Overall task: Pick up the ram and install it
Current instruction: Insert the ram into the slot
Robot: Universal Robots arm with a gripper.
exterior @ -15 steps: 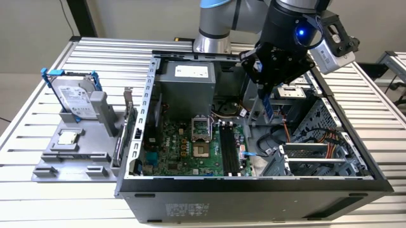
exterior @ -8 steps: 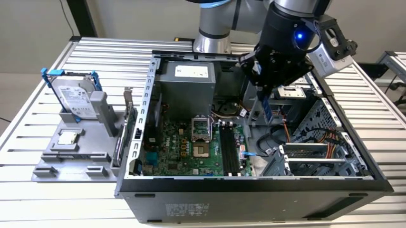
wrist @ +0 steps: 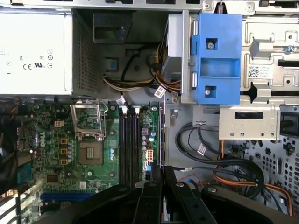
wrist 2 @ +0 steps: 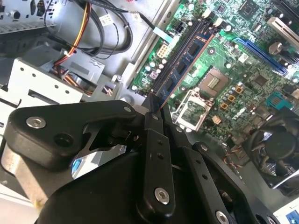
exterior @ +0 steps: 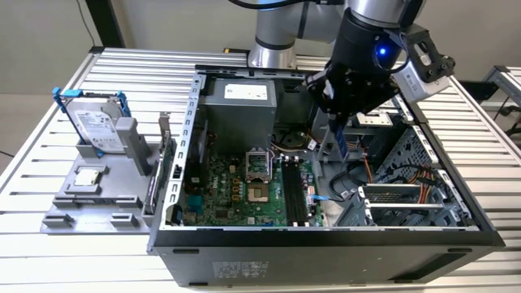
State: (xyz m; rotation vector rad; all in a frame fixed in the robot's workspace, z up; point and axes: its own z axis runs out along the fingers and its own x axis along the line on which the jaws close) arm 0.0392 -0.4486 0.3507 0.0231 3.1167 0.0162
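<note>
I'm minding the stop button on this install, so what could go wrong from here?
1. The ram, clamped in the gripper, appears to hang beside the memory slots rather than over one; pushed down there, it might strike board parts.
2. Loose cables lie close on its other side and might snag.
3. The processor socket sits open next to the slots; a slip could harm it.

Besides DELL on the motherboard, little print can be read.
- White label (exterior: 246, 91) on the power supply (exterior: 236, 125), far end of the case (exterior: 342, 253): marks too small.
- Hard drive label (exterior: 96, 129), exterior view's left: too fine.
- Sticker (exterior: 236, 270) on the case's near wall: illegible.
- Barcode sticker (wrist: 259, 72) on the drive cage (wrist: 271, 44): illegible.
</note>
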